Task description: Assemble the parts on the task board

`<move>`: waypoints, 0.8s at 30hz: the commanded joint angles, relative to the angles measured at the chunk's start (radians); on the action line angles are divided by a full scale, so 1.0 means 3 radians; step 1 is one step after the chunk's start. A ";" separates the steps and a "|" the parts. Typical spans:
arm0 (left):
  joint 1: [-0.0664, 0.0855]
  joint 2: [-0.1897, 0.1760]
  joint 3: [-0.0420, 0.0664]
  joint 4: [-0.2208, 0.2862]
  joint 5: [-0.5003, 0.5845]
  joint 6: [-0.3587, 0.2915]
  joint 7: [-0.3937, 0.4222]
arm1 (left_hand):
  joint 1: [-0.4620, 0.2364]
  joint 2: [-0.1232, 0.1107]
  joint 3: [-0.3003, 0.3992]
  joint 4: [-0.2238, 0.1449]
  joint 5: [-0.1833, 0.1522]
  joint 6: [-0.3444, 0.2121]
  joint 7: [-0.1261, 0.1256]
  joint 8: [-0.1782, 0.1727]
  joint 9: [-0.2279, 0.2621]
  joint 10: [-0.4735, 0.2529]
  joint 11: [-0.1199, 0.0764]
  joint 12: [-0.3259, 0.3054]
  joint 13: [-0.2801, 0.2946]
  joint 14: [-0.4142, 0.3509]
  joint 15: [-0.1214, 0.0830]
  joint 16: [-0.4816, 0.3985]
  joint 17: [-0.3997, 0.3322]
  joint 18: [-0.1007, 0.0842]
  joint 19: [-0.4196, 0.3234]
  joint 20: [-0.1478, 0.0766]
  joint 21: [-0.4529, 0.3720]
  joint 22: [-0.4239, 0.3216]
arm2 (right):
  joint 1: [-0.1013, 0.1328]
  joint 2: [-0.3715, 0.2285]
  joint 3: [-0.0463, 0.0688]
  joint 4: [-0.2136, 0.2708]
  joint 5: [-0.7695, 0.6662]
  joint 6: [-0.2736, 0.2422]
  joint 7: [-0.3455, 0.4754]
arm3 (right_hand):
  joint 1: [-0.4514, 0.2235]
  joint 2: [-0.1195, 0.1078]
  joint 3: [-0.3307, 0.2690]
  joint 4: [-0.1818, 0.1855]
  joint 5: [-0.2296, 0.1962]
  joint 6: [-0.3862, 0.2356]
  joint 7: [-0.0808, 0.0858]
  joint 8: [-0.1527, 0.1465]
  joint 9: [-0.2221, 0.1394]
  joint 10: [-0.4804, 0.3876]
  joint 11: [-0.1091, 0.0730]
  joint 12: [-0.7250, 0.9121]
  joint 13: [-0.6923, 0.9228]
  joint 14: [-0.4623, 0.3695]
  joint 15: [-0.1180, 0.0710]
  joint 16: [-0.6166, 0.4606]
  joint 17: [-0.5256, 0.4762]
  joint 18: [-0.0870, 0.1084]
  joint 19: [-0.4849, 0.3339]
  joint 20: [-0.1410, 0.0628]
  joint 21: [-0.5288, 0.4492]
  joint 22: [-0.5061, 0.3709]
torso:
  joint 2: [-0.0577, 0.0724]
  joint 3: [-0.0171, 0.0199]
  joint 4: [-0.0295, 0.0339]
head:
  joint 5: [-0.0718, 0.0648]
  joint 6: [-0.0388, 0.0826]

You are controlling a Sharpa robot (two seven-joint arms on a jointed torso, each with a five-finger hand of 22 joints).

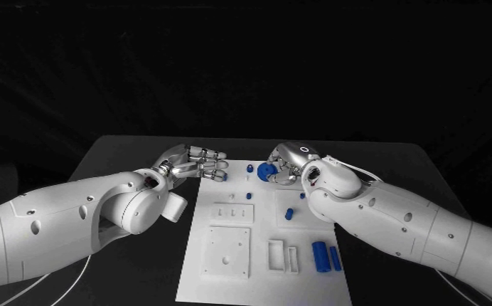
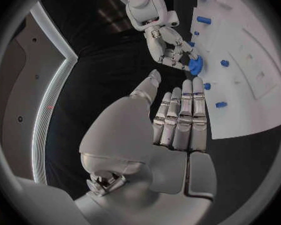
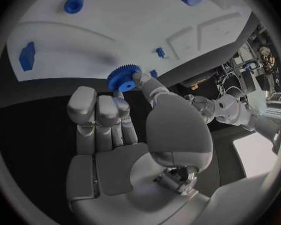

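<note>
Black table [image 1: 134, 153] runs under everything, and the white task board [image 1: 231, 277] lies in the middle of it.

On the left side, the left hand [image 1: 195, 162] sits just off the board's far left corner. It holds nothing. In the left wrist view its fingers [image 2: 181, 117] lie straight and side by side, with the thumb standing a little apart.

Next comes the board. A small blue peg [image 1: 250, 168] stands near its far edge. Another small blue peg [image 1: 249, 196] stands a bit closer to the robot, above three little slots. A big square plate lies on the near left part of the board. A blue knob [image 1: 289, 213] stands near the middle. Two long blue bars [image 1: 326, 256] lie side by side at the near right part.

On the right side, the right hand [image 1: 290, 161] is over the far edge of the board. It pinches a round blue gear [image 1: 266, 171] with teeth all around it. In the right wrist view the gear [image 3: 123, 78] is held at the fingertips, between the thumb and the other fingers, close above the white board.
</note>
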 commanded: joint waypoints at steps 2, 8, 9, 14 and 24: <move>0.0004 0.0009 0.0002 -0.0001 -0.0012 0.0027 0.0028 | -0.0010 0.0007 -0.0006 -0.0013 0.0013 -0.0019 -0.0001 0.0017 0.0002 -0.0012 0.0011 0.0015 0.0005 -0.0016 0.0013 -0.0008 0.0006 0.0009 -0.0016 0.0005 0.0009 -0.0003 | -0.0010 0.0051 0.0000 0.0018 -0.0084 -0.0118 -0.0055 | 0.0031 -0.0018 0.0006 0.0020 -0.0016 0.0029 -0.0002 0.0009 -0.0005 0.0020 -0.0006 -0.0004 0.0005 0.0000 -0.0017 -0.0001 -0.0003 -0.0010 0.0123 -0.0022 0.0009 0.0384 | 0.0000 -0.0001 0.0002 | 0.0003 0.0007; 0.0004 0.0019 0.0002 -0.0007 -0.0012 0.0026 0.0029 | -0.0010 0.0007 -0.0006 -0.0013 0.0013 -0.0019 -0.0001 0.0017 0.0002 -0.0012 0.0011 0.0015 0.0005 -0.0016 0.0013 -0.0008 0.0006 0.0009 -0.0016 0.0005 0.0009 -0.0003 | -0.0026 0.0174 0.0000 -0.0049 -0.0099 -0.0138 -0.0059 | 0.0037 -0.0018 0.0011 0.0024 -0.0027 0.0027 -0.0001 0.0009 -0.0005 0.0018 -0.0006 -0.0008 0.0003 -0.0001 -0.0017 -0.0007 -0.0010 -0.0011 0.0124 -0.0022 0.0016 0.0386 | 0.0002 0.0002 0.0006 | 0.0004 0.0011; 0.0004 0.0021 0.0002 -0.0008 -0.0012 0.0027 0.0029 | -0.0010 0.0007 -0.0006 -0.0013 0.0013 -0.0019 -0.0001 0.0017 0.0002 -0.0012 0.0011 0.0015 0.0005 -0.0016 0.0013 -0.0008 0.0006 0.0009 -0.0016 0.0005 0.0009 -0.0003 | -0.0029 0.0200 0.0000 -0.0069 -0.0102 -0.0142 -0.0061 | 0.0037 -0.0018 0.0011 0.0024 -0.0027 0.0027 -0.0001 0.0009 -0.0005 0.0018 -0.0006 -0.0008 0.0003 -0.0001 -0.0017 -0.0007 -0.0010 -0.0011 0.0124 -0.0022 0.0016 0.0386 | 0.0003 0.0002 0.0008 | 0.0003 0.0011; 0.0004 0.0033 0.0002 -0.0016 -0.0012 0.0028 0.0030 | -0.0010 0.0007 -0.0006 -0.0013 0.0013 -0.0019 -0.0001 0.0017 0.0002 -0.0012 0.0011 0.0015 0.0005 -0.0016 0.0013 -0.0008 0.0006 0.0009 -0.0016 0.0005 0.0009 -0.0003 | -0.0035 0.0321 -0.0010 -0.0179 -0.0114 -0.0162 -0.0106 | 0.0042 -0.0015 0.0017 0.0028 -0.0033 0.0023 0.0001 0.0009 -0.0005 0.0015 -0.0005 -0.0011 0.0002 0.0000 -0.0017 -0.0011 -0.0016 -0.0011 0.0125 -0.0021 0.0014 0.0386 | 0.0002 0.0000 0.0008 | 0.0003 -0.0001; 0.0004 0.0050 0.0002 -0.0024 -0.0013 0.0029 0.0029 | -0.0010 0.0007 -0.0006 -0.0013 0.0013 -0.0019 -0.0001 0.0017 0.0002 -0.0012 0.0011 0.0015 0.0005 -0.0016 0.0013 -0.0008 0.0006 0.0009 -0.0016 0.0005 0.0009 -0.0003 | -0.0037 0.0491 -0.0052 -0.0343 -0.0118 -0.0133 -0.0133 | 0.0045 -0.0019 0.0023 0.0026 -0.0043 0.0017 0.0003 0.0009 -0.0005 0.0013 -0.0004 -0.0014 0.0000 -0.0002 -0.0017 -0.0021 -0.0028 -0.0011 0.0124 -0.0021 0.0008 0.0385 | 0.0000 0.0001 -0.0001 | 0.0006 0.0001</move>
